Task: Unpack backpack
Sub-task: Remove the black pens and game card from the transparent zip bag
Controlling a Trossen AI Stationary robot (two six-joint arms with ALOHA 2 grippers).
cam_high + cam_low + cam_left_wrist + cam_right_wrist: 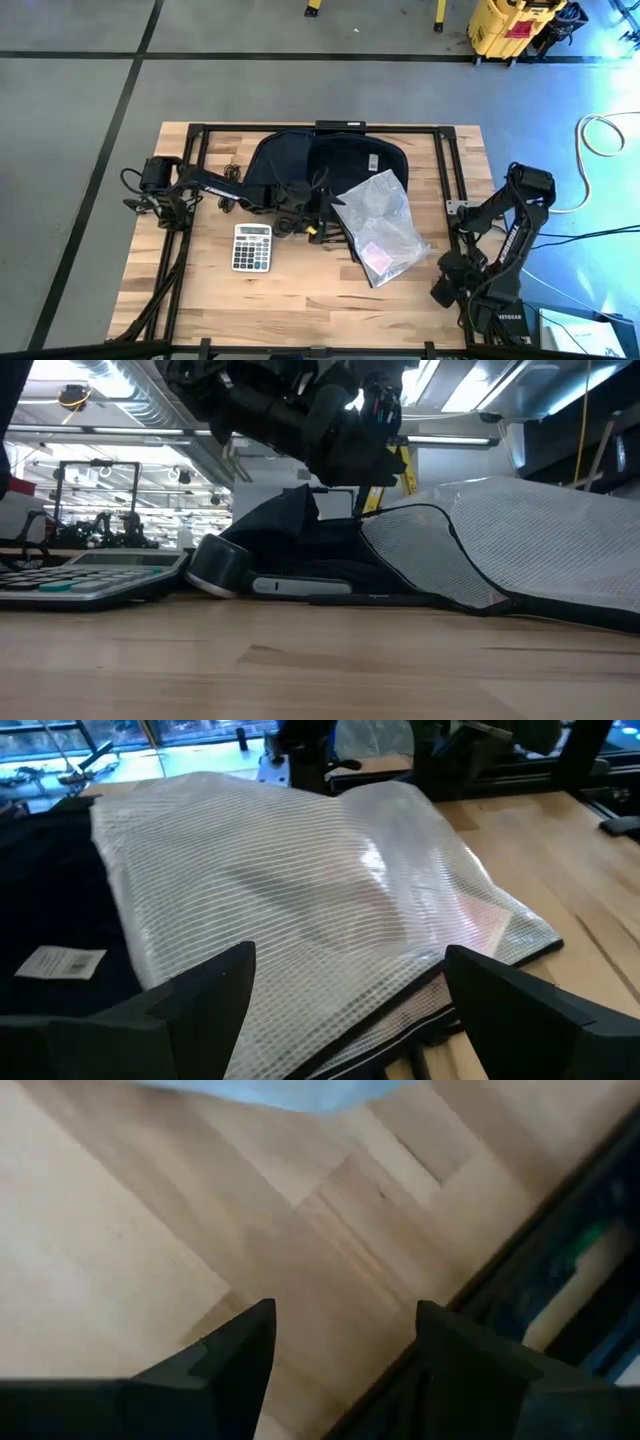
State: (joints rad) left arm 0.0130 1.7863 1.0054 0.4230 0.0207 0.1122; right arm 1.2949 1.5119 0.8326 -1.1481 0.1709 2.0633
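Note:
The dark backpack (320,160) lies flat at the far middle of the table, a white tag (60,961) on its cloth. A mesh-patterned clear pouch (380,225) rests partly on the backpack's near right side and partly on the wood. My left gripper (320,217) hovers at the pouch's left edge; in its wrist view the left gripper (350,995) is open, its fingers wide apart above the pouch's zip edge (400,1025). Near the table's right edge, my right gripper (345,1350) is open and points down at bare wood.
A grey calculator (252,247) lies on the wood to the left of my left gripper. Small dark items (215,565) sit on the table in front of the backpack. A black frame rail (448,180) runs along the table's right side. The near third of the table is bare wood.

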